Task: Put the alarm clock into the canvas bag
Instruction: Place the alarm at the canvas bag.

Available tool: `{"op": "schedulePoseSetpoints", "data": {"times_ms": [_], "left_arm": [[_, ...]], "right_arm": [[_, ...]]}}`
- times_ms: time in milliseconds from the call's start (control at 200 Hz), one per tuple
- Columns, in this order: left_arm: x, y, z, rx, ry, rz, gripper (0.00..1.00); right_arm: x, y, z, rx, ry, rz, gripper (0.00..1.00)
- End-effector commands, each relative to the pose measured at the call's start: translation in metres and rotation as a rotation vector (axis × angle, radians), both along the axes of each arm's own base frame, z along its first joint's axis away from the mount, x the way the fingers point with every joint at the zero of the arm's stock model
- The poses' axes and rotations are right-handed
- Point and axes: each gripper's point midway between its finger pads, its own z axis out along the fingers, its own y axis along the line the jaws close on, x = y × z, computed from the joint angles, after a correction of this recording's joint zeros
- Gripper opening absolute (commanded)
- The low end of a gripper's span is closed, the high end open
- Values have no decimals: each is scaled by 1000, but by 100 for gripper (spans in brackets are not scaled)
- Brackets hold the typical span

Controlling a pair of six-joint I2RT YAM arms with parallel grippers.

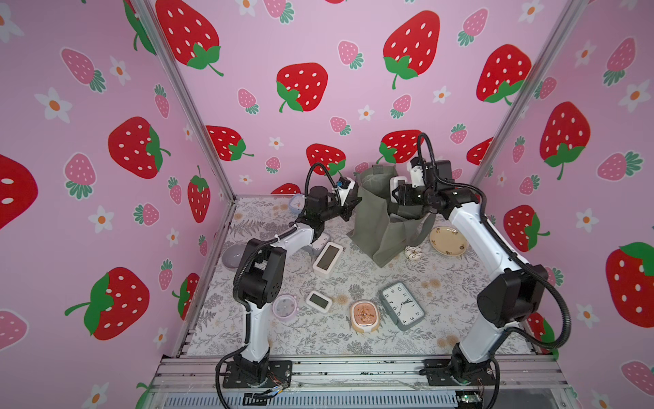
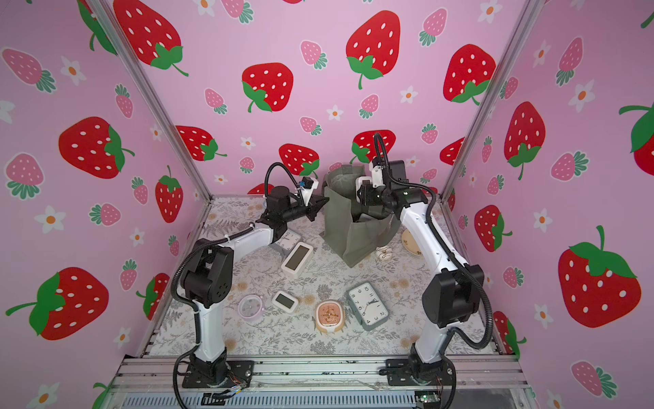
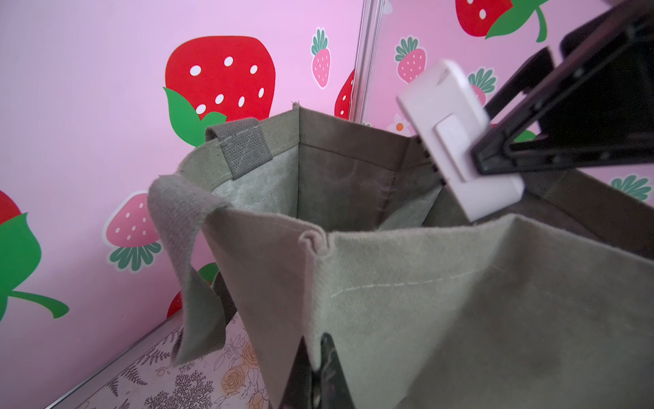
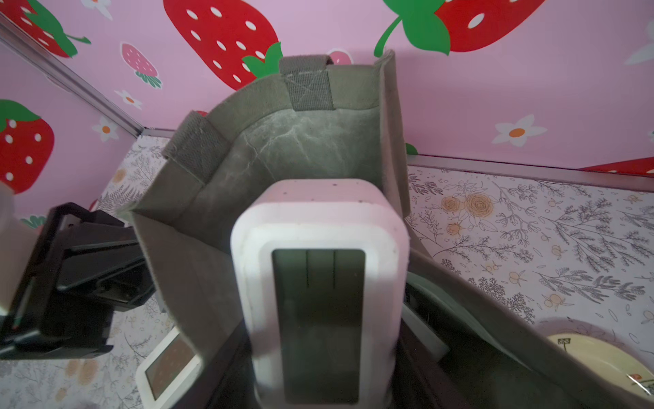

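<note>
The right gripper (image 1: 400, 198) clasped a white digital alarm clock (image 4: 318, 283) at the open mouth of the canvas bag (image 1: 375, 226), whose rim the left gripper (image 3: 313, 350) pinched tight. Black numerals ringed a grey clock (image 1: 401, 306) lying on the floral-print table (image 1: 318, 340), walled in by pink strawberry-patterned panels (image 1: 106, 141).

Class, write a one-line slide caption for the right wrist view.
White digital alarm clock held over the mouth of the open canvas bag, whose rim the left gripper pinches.
</note>
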Motion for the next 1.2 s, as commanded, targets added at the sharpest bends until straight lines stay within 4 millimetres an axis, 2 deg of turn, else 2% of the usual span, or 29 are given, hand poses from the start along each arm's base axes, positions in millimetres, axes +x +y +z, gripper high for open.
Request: {"op": "schedulePoseSetpoints", "data": {"times_ms": [0,185,465,640,866,956,1036,1121,1136,1151,1196], "left_arm": [[-4,-3,10,-15,-40,-23,0],[-4,-2,10,-11,-44,-23,0],[-2,-1,8,3,-46,-11,0],[-2,-1,8,-1,-45,-11,0],[-3,-1,13,-9,-51,-15,0],[-4,-2,13,-13,-49,-19,0],[-4,-2,14,-14,-51,-18,0],[-4,-2,14,-15,-49,-18,0],[-4,-2,14,-16,-50,-19,0],[-4,-2,14,-16,-50,-18,0],[-4,-2,14,-18,-50,-18,0]], "right_arm": [[3,8,-8,-101,-1,56,54],[19,12,-45,-230,59,59,55],[31,19,-81,-278,131,97,56],[30,20,-94,-291,156,110,60],[28,24,-98,-265,168,112,61],[26,24,-101,-259,178,113,70],[24,29,-95,-231,163,122,81],[23,31,-86,-220,147,120,88],[22,31,-84,-218,142,120,96],[21,32,-82,-217,139,121,100],[20,32,-74,-214,126,114,100]]}}
